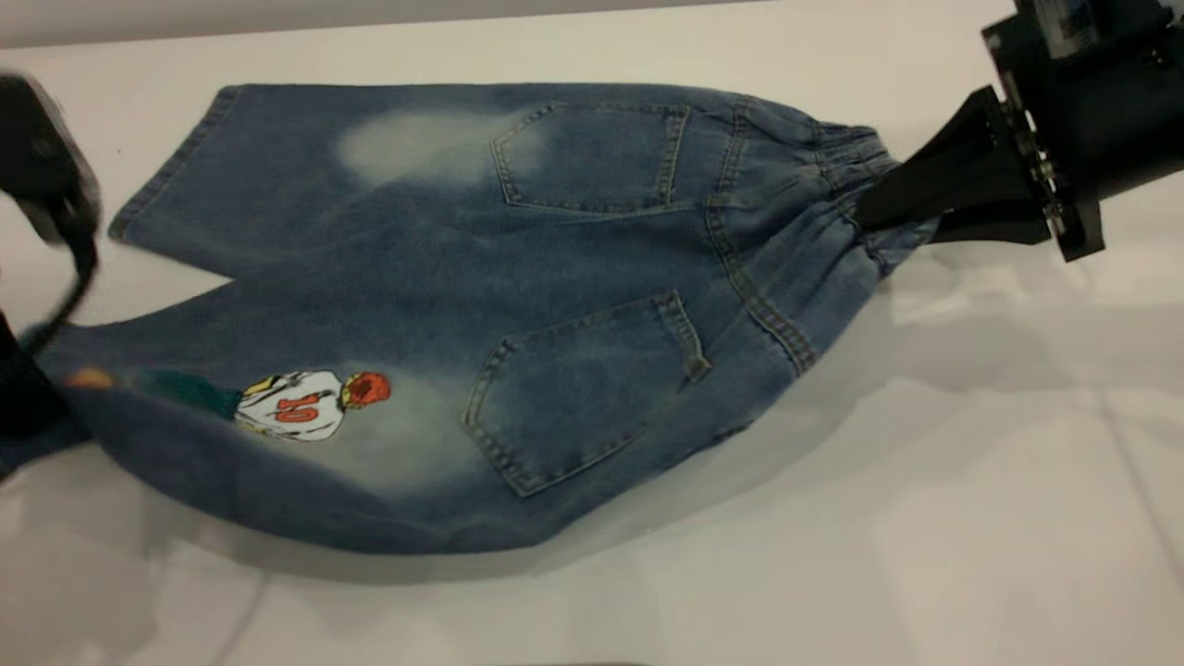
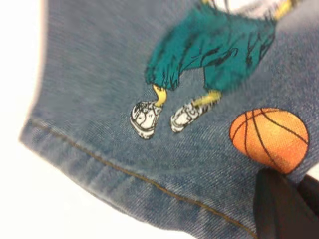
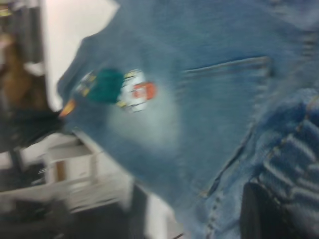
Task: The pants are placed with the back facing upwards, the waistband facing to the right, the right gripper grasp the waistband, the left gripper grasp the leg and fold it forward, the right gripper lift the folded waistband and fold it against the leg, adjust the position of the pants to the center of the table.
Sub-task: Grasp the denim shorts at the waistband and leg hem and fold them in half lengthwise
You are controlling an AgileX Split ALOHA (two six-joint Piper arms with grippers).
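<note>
Both grippers (image 1: pixel 874 217) (image 1: pixel 37 407) on pants (image 1: pixel 518 305)

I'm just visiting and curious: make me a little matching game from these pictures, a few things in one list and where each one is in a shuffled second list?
Things:
1. right end effector
2. left end effector
3. basketball print
4. table

Places or states:
A. printed on the denim leg near its hem
B. shut on the elastic waistband of the pants
C. white surface under the pants
D. at the end of the printed leg

Pairs: 1-B, 2-D, 3-A, 4-C
</note>
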